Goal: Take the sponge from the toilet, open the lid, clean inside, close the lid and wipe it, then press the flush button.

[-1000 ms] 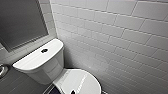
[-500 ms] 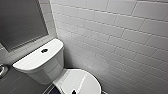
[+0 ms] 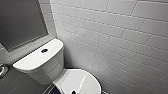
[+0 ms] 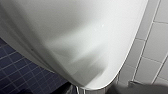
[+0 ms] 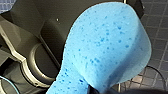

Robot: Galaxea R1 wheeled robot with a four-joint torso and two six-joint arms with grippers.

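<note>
Nothing has shifted since the earlier frames; the head view sits as it did. Wall runs from 12 to 4 o'clock, just beside the toilet, so room there is tight and an arm swinging wide could strike tile. Floor, opposite the wall, looks open. Lid lies shut at 6 o'clock; its glossy rim may let a grip slide off. Sponge is pinched at its narrow end by the right gripper; being soft, it could pull loose under pressing. The left gripper is spread. Button sits at 9 o'clock.
</note>
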